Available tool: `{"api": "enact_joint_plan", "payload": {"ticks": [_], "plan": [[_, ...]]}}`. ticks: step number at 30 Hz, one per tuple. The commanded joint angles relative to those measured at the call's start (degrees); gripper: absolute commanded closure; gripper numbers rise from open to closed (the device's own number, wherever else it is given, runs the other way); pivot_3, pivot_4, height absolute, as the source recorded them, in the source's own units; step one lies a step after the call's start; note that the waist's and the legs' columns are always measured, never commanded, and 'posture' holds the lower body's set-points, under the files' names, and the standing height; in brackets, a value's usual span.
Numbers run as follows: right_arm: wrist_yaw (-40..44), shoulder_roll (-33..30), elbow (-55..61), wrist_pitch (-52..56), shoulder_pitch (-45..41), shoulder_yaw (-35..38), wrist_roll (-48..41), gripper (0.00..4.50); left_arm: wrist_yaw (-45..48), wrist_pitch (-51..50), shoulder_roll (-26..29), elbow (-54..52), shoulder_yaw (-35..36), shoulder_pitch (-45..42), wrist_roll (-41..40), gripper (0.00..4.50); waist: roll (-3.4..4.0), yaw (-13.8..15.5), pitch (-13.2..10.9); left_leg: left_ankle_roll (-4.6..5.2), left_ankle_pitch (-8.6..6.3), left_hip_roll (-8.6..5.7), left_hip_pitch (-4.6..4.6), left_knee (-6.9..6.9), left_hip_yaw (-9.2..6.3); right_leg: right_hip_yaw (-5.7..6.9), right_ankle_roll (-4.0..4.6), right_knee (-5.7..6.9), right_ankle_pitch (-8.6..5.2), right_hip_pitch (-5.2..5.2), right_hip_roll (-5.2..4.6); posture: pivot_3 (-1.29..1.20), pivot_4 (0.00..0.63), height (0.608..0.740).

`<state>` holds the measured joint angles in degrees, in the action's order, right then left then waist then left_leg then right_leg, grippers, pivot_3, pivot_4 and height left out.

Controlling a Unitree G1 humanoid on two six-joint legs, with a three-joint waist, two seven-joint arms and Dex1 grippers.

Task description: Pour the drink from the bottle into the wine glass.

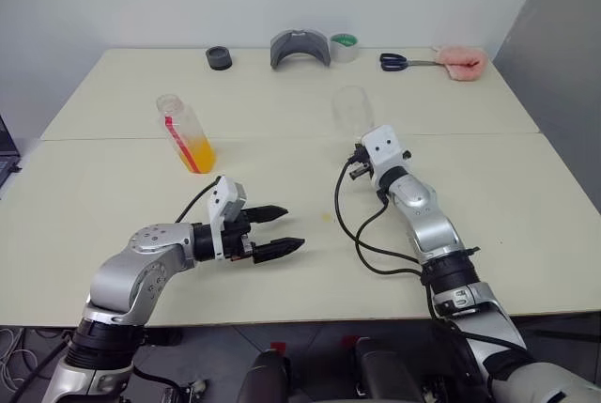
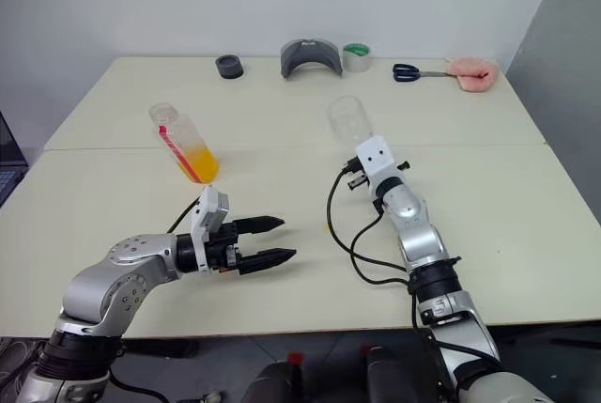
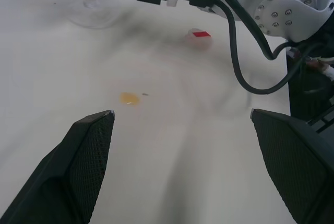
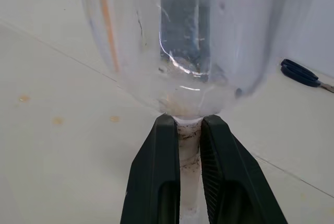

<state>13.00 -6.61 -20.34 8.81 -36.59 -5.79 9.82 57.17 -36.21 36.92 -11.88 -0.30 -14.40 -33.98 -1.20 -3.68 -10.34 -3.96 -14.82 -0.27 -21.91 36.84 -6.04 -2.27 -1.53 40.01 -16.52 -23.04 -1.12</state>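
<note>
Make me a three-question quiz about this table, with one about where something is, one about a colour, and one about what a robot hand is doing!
1. Where are the scissors?
A. Along the far edge of the table, beside a pink fluffy thing
B. Next to the bottle
C. Under the left gripper

2. What colour is the drink in the bottle?
A. Green
B. Orange-yellow
C. Purple

3. What is the right gripper doing?
A. Standing open
B. Holding the bottle
C. Pinching the wine glass by its stem

Answers: 1 A, they lie near the pink thing. 2 B, the liquid glows orange-yellow. 3 C, the right wrist view shows both fingers closed on the stem.
</note>
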Motion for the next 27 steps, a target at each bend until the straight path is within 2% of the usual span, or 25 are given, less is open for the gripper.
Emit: {"api": "enact_joint_plan", "payload": {"ticks": [1, 9, 13, 18, 27], "plan": [[0.59, 0.58, -2.06, 2.34, 1.92, -0.04, -1.44, 4.25, 0.22, 0.21, 0.99, -0.99, 1.23, -1.35, -0.23, 0.0, -0.02, -0.02, 0.01, 0.0, 0.0, 0.0, 0.02, 0.0, 0.01, -0.01, 0.0, 0.0, 0.0, 0.01, 0.01, 0.0, 0.15, 0.74], [9.44, 6.55, -0.73, -3.99, -1.02, 2.05, -12.9, 4.25, -4.15, 3.81, 2.05, 1.53, 6.34, -1.58, 2.84, 0.0, -0.01, -1.25, -0.01, 0.01, -0.01, 0.13, 0.01, -0.06, 0.03, -0.04, 0.0, 0.01, 0.0, -0.07, 0.09, 0.0, 0.15, 0.74], [10.65, 8.58, -5.67, -8.73, -3.73, 1.29, -12.89, 4.25, -5.76, 4.16, 2.81, 1.15, 9.01, -0.56, 3.0, 0.0, 0.0, -1.36, -0.03, 0.01, -0.01, 0.21, 0.0, -0.13, 0.03, -0.04, 0.01, 0.01, 0.0, -0.14, 0.09, 0.0, 0.15, 0.74], [10.88, 11.57, -17.35, -16.28, -9.33, 1.25, -12.55, 4.25, -6.47, 4.41, 5.02, -0.44, 11.62, 1.27, 3.28, 0.0, -0.03, -1.21, -0.07, 0.01, -0.01, 0.08, -0.03, -0.12, 0.06, -0.06, 0.01, -0.01, 0.0, -0.14, 0.07, 0.0, 0.15, 0.74], [12.26, 12.17, -27.64, -22.72, -11.94, 1.37, -11.88, 4.25, -6.67, 5.95, 6.74, -0.8, 14.94, 2.33, 3.37, 0.0, -0.03, -1.11, -0.07, 0.0, -0.01, 0.08, -0.03, -0.13, 0.05, -0.05, 0.01, -0.02, 0.01, -0.14, 0.04, 0.0, 0.15, 0.74]]}}
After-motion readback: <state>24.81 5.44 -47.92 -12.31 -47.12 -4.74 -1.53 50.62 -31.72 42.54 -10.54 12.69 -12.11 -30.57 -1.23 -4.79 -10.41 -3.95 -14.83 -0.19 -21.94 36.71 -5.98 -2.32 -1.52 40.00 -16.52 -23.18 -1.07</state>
